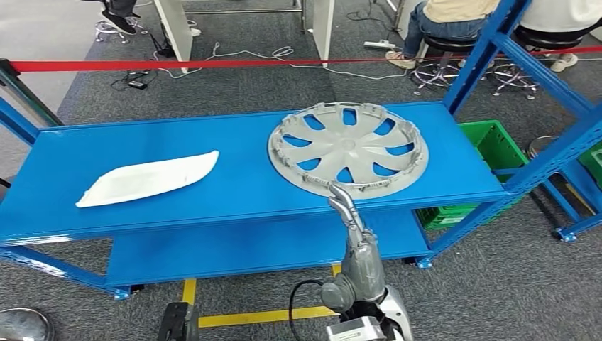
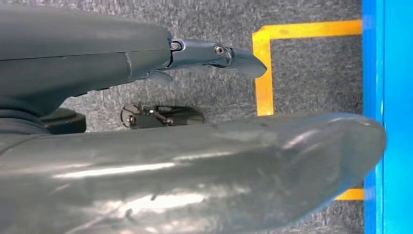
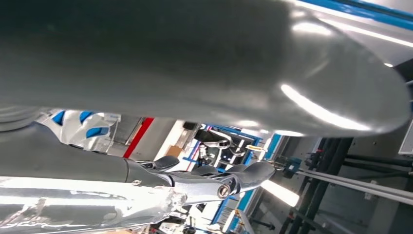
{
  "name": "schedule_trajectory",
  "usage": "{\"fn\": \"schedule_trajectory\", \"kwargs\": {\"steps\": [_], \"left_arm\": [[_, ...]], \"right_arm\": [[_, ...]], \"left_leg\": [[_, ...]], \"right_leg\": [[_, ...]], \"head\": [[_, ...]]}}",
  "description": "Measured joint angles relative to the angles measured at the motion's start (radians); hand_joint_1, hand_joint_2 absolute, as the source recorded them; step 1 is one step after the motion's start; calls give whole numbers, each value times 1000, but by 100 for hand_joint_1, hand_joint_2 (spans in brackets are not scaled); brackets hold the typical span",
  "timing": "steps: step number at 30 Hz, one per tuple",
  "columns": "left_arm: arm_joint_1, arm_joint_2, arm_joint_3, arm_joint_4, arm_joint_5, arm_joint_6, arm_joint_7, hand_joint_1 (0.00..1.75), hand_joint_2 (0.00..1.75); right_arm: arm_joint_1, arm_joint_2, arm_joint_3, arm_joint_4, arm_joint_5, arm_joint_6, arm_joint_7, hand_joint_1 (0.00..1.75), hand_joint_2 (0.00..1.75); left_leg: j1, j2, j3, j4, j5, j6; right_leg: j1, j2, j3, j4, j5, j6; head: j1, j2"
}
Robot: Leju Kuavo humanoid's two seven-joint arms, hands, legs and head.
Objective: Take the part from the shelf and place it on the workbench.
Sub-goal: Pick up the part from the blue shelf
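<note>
While the right robot hand (image 1: 349,213) reaches up with fingers straight and holding nothing, short of the near rim of the wheel cover (image 1: 348,147) on the blue shelf (image 1: 234,153), a shallow grip could let the cover slide off.

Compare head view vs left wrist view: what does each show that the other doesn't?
Head view alone: the silver wheel cover and a white curved part lying apart on the blue shelf, the right hand raised short of the cover's near rim, a green crate, seated people. Left wrist view alone: the left hand, close up, hanging over grey carpet. Both: blue shelf edge, yellow floor tape.
</note>
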State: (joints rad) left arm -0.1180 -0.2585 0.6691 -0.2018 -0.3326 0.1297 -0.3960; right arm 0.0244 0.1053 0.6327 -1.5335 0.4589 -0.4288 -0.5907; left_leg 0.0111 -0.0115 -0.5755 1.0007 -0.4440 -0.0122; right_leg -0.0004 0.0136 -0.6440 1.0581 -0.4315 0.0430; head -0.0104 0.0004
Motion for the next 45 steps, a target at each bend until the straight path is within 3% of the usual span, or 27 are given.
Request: {"fn": "schedule_trajectory", "kwargs": {"steps": [1, 3, 4, 5, 6, 9, 11, 15, 16, 18, 19, 20, 21, 22, 24, 26, 30, 32, 34, 35, 36, 37, 39, 41, 45], "left_arm": [[-1, 0, 0, 0, -1, 0, 0, 0, 0], [-1, 0, 0, 0, -2, 0, 0, 0, 0], [-1, 0, 0, 0, -3, 0, 0, 0, 0], [0, 0, 0, 0, -3, 0, 0, 0, 0], [0, 0, 0, 0, -3, 0, 0, 0, 0], [-1, 0, 0, 0, -4, 0, 0, 0, 0], [-1, 2, 0, 0, -5, -1, 0, 0, 0], [-3, 2, 0, 0, -11, -7, 1, 0, 0], [-4, 1, 0, 0, -16, -11, 4, 0, 0], [-5, -1, 0, 0, -27, -15, 11, 0, 0], [-5, -2, 0, 0, -31, -17, 15, 0, 0], [-5, -3, 0, 0, -34, -18, 17, 0, 0], [-5, -4, 0, 0, -37, -20, 20, 0, 0], [-6, -4, 0, 0, -41, -23, 23, 0, 0], [-9, -10, -2, 0, -50, -29, 32, 0, 0], [-14, -18, -3, 0, -57, -32, 38, 0, 0], [-17, -32, -5, 0, -69, -37, 52, 0, 0], [-20, -36, -8, 0, -76, -40, 57, 0, 0], [-21, -36, -11, 0, -82, -41, 61, 0, 0], [-21, -36, -11, 0, -83, -42, 63, 0, 0], [-20, -36, -11, 0, -85, -42, 65, 0, 0], [-20, -36, -11, 0, -86, -43, 66, 0, 0], [-21, -36, -11, 0, -86, -45, 68, 0, 0], [-21, -36, -11, 0, -86, -47, 68, 0, 0], [-21, -36, -12, 0, -87, -49, 68, 0, 0]], "right_arm": [[0, 0, 0, 0, 0, 0, 0, 0, 0], [0, 0, 0, 0, 0, 0, 1, 0, 0], [0, -1, 0, 0, 0, 0, 2, 0, 0], [0, -1, 0, 0, 0, 0, 2, 0, 0], [0, -1, 0, 0, 0, 0, 3, 0, 0], [-1, -1, 0, 0, 1, 10, 19, 0, 0], [-2, -2, 0, 0, 4, 20, 33, 0, 0], [-8, -5, 0, 3, 25, 42, 72, 0, 0], [-17, -8, 0, 6, 36, 52, 88, 0, 0], [-42, -17, -2, 16, 56, 70, 118, 0, 0], [-55, -22, -3, 22, 66, 76, 130, 0, 44], [-68, -28, -4, 28, 77, 80, 141, 0, 87], [-81, -32, -5, 34, 92, 82, 151, 0, 131], [-99, -36, -5, 42, 112, 84, 166, 0, 175], [-153, -41, -5, 66, 151, 93, 203, 0, 175], [-216, -44, -5, 98, 178, 103, 233, 0, 175], [-320, -47, -5, 173, 246, 101, 297, 0, 175], [-376, -47, -5, 221, 284, 94, 329, 0, 175], [-420, -47, -4, 272, 290, 97, 349, 0, 175], [-434, -47, -4, 295, 278, 108, 357, 0, 175], [-444, -47, -4, 315, 263, 123, 362, 0, 175], [-453, -47, -4, 332, 248, 142, 368, 0, 175], [-475, -47, -4, 361, 219, 183, 384, 0, 175], [-496, -47, -4, 389, 194, 221, 399, 0, 175], [-514, -47, -7, 423, 176, 231, 398, 0, 175]], "left_leg": [[1, 1, 1, -1, 1, 5], [-1, 2, 1, -1, 0, 10], [-2, 3, 1, -1, -1, 11], [-2, 3, 2, -1, -1, 11], [-2, 3, 3, -1, -2, 11], [-3, 1, 10, 0, -7, 4], [-6, 0, 11, 0, -9, -6], [-3, 1, 5, 11, -22, -26], [-3, 1, -11, 47, -45, -30], [-3, 2, -75, 176, -108, -33], [-3, 2, -108, 243, -132, -34], [-3, 2, -130, 282, -138, -34], [-3, 2, -135, 285, -125, -33], [-3, 2, -119, 249, -94, -31], [-3, 4, -57, 117, -23, -28], [-3, 4, -17, 25, 5, -21], [-3, 2, -14, 4, 12, 1], [-2, 3, -14, 2, 15, 10], [-2, 4, -14, 2, 15, 14], [-3, 4, -14, 2, 15, 14], [-3, 3, -13, 2, 14, 14], [-3, 2, -12, 2, 14, 14], [-3, 0, -9, 2, 12, 10], [-7, 0, -10, 4, 12, 1], [-6, 1, -17, 7, 7, -19]], "right_leg": [[-1, -2, -19, 42, -27, 4], [-1, -4, -77, 177, -95, 10], [-1, -5, -103, 235, -116, 11], [-1, -5, -115, 263, -121, 11], [-1, -5, -107, 249, -105, 10], [-3, -5, -3, 54, -21, 7], [-2, -3, 34, -16, -6, 0], [0, 0, 37, -24, -4, -26], [-1, -1, 38, -26, -3, -31], [-1, -1, 38, -27, -3, -37], [-1, -1, 37, -27, -3, -38], [-1, -1, 37, -27, -3, -38], [0, -1, 38, -27, -3, -38], [-1, 0, 38, -27, -3, -37], [1, 4, 38, -24, -2, -33], [5, 8, 32, -21, -1, -23], [4, 5, 22, -13, -5, -1], [2, -1, -16, 67, -50, 8], [1, -4, -78, 202, -109, 14], [0, -4, -100, 249, -121, 15], [0, -4, -106, 259, -114, 16], [0, -4, -92, 229, -90, 15], [0, -6, -24, 91, -24, 12], [2, -5, 25, -9, 5, 5], [3, -2, 29, -27, 8, -19]], "head": [[2, 0], [6, 0], [6, 0], [6, 0], [6, 0], [7, 0], [5, 0], [0, 0], [-2, 0], [-4, 0], [-4, 0], [-4, 0], [-5, 0], [-5, 0], [-6, 0], [-6, 0], [0, 0], [6, 0], [10, 0], [11, 0], [12, 0], [12, 0], [12, 0], [11, 0], [8, 0]]}}
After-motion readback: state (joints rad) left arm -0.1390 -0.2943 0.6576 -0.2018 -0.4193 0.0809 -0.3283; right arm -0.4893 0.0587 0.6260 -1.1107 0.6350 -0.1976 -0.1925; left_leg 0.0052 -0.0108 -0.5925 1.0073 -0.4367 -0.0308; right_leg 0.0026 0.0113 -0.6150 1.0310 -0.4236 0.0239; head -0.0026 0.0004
